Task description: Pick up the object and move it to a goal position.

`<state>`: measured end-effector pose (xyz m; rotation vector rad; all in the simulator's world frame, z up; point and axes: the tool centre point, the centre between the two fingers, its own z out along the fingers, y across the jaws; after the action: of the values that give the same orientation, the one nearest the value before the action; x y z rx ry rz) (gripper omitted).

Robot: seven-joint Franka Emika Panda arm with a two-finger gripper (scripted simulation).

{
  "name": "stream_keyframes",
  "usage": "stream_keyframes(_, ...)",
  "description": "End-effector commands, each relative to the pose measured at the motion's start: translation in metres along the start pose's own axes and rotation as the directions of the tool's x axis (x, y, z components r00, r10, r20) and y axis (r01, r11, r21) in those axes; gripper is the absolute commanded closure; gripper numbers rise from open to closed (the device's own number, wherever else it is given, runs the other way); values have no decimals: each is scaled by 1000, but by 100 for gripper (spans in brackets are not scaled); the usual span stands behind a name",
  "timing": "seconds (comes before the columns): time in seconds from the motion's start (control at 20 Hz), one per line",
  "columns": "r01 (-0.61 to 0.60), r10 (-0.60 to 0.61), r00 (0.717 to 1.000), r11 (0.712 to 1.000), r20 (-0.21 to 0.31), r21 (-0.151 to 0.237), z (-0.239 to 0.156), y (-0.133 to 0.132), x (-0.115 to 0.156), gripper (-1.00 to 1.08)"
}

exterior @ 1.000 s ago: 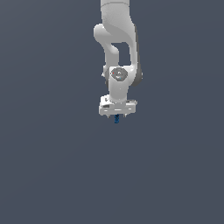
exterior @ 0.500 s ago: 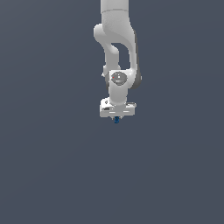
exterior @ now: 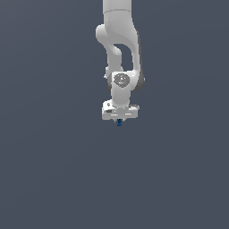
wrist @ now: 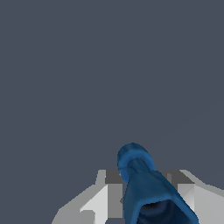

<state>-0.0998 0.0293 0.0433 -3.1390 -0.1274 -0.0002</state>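
Note:
The object is a tiny dark-blue piece that pokes out below the white gripper in the exterior view. The gripper hangs from the white arm near the middle of that view, well above the grey floor. In the wrist view the object is a dark-blue knobbly piece with a rounded end, held between the two grey fingertips. The gripper is shut on it. Most of the object is hidden by the fingers in the exterior view.
A plain grey surface fills both views. No other thing shows in either view.
The arm has hardly moved and the gripper with the object has shifted slightly down in the exterior view. The grip has not changed.

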Motion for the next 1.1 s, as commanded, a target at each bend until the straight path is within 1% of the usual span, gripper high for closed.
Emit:
stream_keyframes(0.0,0,0,1000,1000,-1,0,-2,1,0,108)
stream_keyframes(0.25,0,0,1000,1000,-1,0,-17,5,3,108)
stream_keyframes(0.5,0,0,1000,1000,0,0,-45,14,8,108)
stream_keyframes(0.75,0,0,1000,1000,0,1,-85,26,14,108)
stream_keyframes(1.05,1,-1,1000,1000,0,2,-144,43,24,108)
